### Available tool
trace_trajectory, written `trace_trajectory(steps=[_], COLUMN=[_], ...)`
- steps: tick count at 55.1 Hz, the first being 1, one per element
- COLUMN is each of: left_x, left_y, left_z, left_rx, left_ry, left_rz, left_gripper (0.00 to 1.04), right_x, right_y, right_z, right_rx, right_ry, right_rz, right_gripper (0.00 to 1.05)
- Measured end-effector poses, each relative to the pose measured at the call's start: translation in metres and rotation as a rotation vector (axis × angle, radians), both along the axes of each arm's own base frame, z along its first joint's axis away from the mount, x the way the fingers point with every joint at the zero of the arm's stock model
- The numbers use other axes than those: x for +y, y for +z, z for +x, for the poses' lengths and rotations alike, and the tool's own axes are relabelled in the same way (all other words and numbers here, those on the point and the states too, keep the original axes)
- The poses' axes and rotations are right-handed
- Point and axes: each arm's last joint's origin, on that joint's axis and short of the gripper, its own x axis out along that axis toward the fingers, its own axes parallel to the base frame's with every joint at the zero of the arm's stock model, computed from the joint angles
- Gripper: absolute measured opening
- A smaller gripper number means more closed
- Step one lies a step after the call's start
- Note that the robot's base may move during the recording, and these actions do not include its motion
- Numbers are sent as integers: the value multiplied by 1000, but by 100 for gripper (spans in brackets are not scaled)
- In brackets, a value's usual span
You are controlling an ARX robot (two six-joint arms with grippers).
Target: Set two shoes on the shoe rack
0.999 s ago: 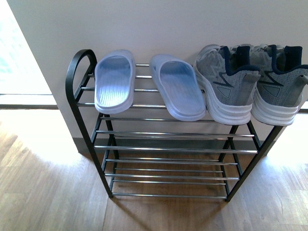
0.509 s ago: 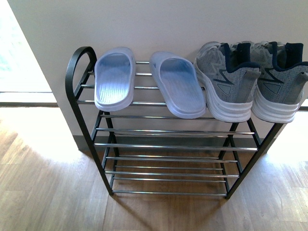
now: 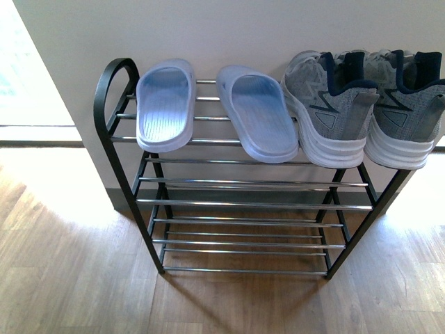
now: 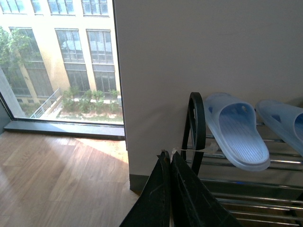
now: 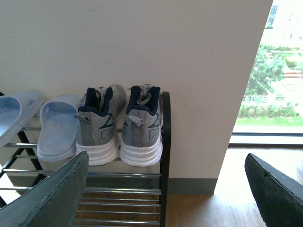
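Wood plank floor [image 3: 76, 278] nearest, pale brown, sunlit patches at both sides.

Shoe rack [image 3: 245, 203] stands on the floor against a white wall [image 3: 229, 31]. Thin black frame, rounded loop at its end; tiers of shiny chrome bars, lower tiers bare.

Top tier, front view, left to right: pale blue slides [image 3: 215, 111], two of them, ribbed footbeds, heels toward the camera and slightly overhanging the front bar, a gap between the pair. Just beside them, grey knit sneakers [image 3: 365, 104], navy lining at the collar, thick white soles, heels toward the camera, the two sitting side by side and touching. The inner sneaker sits close against the nearer slide.

Left gripper [image 4: 170, 158]: dark jaws pressed together, nothing between them, near the rack's looped end, apart from it.

Right gripper [image 5: 165, 189]: jaws spread wide, empty, well short of the rack, sneakers visible between them.

Window [image 4: 61, 61] beyond the wall edge, building outside.
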Motion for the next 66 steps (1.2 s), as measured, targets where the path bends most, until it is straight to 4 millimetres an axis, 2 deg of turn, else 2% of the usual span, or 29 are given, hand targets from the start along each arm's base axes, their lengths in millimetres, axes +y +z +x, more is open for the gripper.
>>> trace_trajectory(steps=[9, 66], left_x=[0, 0], left_y=[-10, -4], left_z=[-10, -39], left_rx=[1, -24], left_ry=[0, -1], left_rz=[0, 0], left_gripper=[1, 1], right_x=[0, 0], right_y=[0, 0], right_z=[0, 0], right_rx=[0, 0], right_ry=[0, 0], right_rz=[0, 0], right_gripper=[96, 96])
